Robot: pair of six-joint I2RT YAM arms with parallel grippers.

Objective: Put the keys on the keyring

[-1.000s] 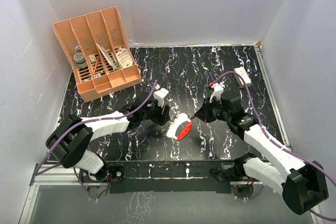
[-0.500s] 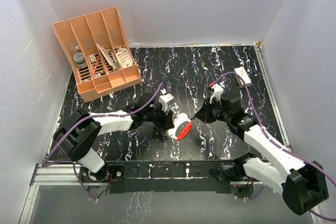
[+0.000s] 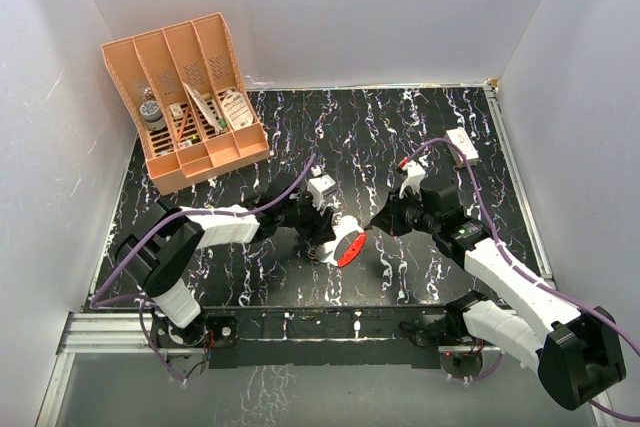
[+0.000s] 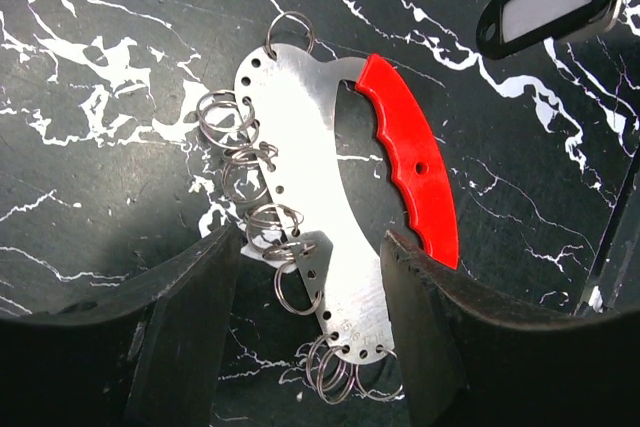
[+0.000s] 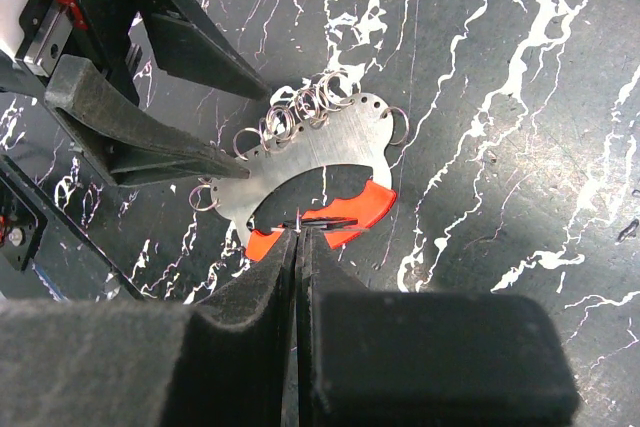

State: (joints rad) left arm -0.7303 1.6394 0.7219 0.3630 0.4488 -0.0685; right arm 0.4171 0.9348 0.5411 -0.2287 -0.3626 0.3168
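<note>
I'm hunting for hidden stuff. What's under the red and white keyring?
Only the black marbled table shows around the keyring. Its little wire rings lie on the table too. Whatever sits directly beneath its metal plate is covered.

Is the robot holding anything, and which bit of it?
Yes: the right end effector is shut on the key, pinching one end of its dark tag. The left end effector holds nothing; its jaws stand open either side of the keyring.
</note>
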